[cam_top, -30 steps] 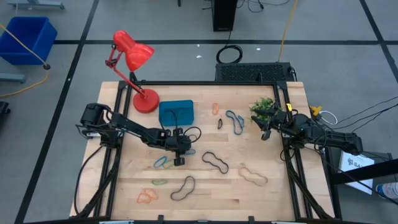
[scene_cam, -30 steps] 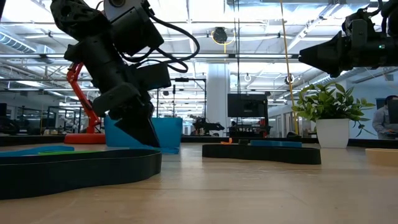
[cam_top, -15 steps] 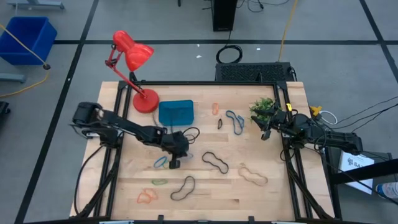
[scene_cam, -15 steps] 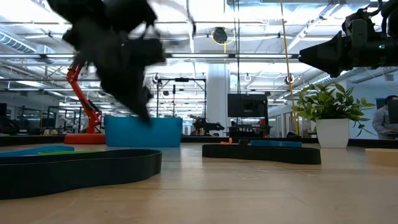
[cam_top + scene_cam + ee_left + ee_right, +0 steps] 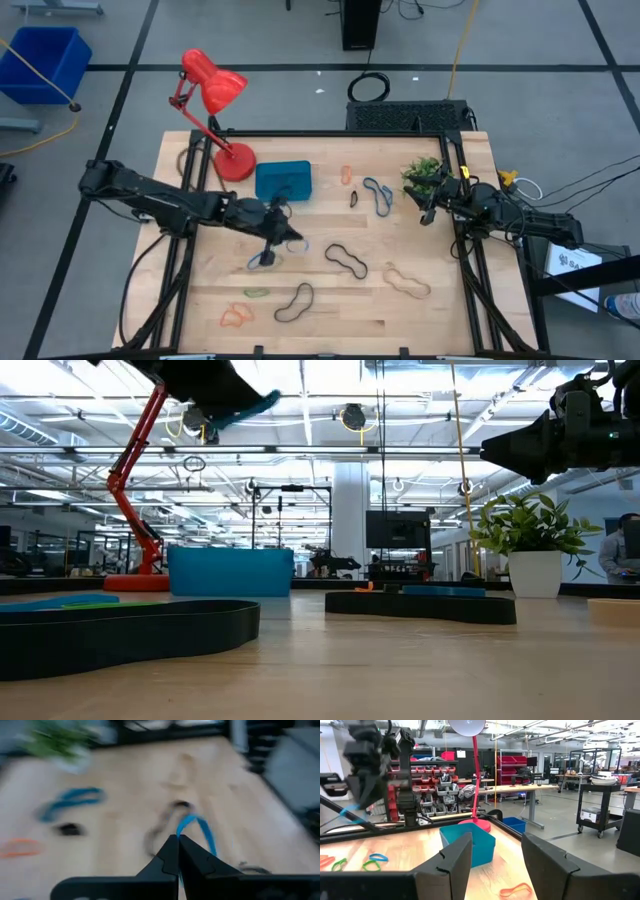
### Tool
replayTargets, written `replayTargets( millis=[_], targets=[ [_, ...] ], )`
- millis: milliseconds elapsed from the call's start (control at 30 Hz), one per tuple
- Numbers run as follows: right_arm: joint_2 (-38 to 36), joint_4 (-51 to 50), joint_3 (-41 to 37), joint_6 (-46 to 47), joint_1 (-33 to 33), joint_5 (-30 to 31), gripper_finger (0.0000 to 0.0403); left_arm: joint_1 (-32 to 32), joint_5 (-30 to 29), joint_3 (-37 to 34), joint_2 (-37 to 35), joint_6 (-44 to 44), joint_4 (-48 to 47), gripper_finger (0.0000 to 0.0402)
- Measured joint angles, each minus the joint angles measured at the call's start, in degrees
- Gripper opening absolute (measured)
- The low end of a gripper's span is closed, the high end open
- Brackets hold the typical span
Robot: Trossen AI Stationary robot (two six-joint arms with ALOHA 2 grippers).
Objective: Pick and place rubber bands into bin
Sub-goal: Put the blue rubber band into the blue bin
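Note:
My left gripper (image 5: 283,236) is shut on a blue rubber band (image 5: 196,827), raised above the table's middle; in the low view it sits at the top edge (image 5: 225,395). The teal bin (image 5: 284,181) stands on the table beside the red lamp's base. Other rubber bands lie flat on the wood: black (image 5: 347,259), tan (image 5: 407,282), black (image 5: 294,303), orange (image 5: 236,317), green (image 5: 256,293), blue (image 5: 378,195). My right gripper (image 5: 428,212) waits open and empty by the plant; its fingers show in the right wrist view (image 5: 495,857). My left gripper pinches the blue band between its two shut fingertips at one end of the loop (image 5: 184,831). The fingers slant down from above. The rest of the loop sticks out past the tips (image 5: 258,404), lifted clear of the table.
A red desk lamp (image 5: 215,100) stands at the far left corner, with a potted plant (image 5: 422,172) at the far right. A thick black band (image 5: 130,630) lies close before the low camera. Bare wood lies near the front right.
My left gripper has risen from the tabletop, from beside the bin up to the low view's top edge, carrying the blue band clear of the wood. The left arm's shoulder end has swung toward the table's left edge.

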Motion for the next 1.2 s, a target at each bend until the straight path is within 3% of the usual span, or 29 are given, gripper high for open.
replayTargets(
  millis=[133,233,767,1100,1200],
  targets=[
    [0.0,0.0,0.0,0.0,0.0,0.0,0.0169,0.5,-15.1,0.0,-2.4,3.0,-2.5,0.0004],
    [0.0,0.0,0.0,0.0,0.0,0.0,0.0169,1.9,-20.4,0.0,-2.9,3.6,-3.3,0.0004],
    [0.0,0.0,0.0,0.0,0.0,0.0,0.0169,14.3,-23.2,0.1,-1.8,-1.3,-15.0,0.0004],
    [0.0,0.0,0.0,0.0,0.0,0.0,0.0169,20.6,-22.3,0.0,5.4,-4.5,-17.8,0.0008],
    [0.0,-0.1,0.0,0.0,0.0,0.0,0.0169,22.3,-18.6,0.0,8.0,-4.3,-17.9,0.0004]
  ],
)
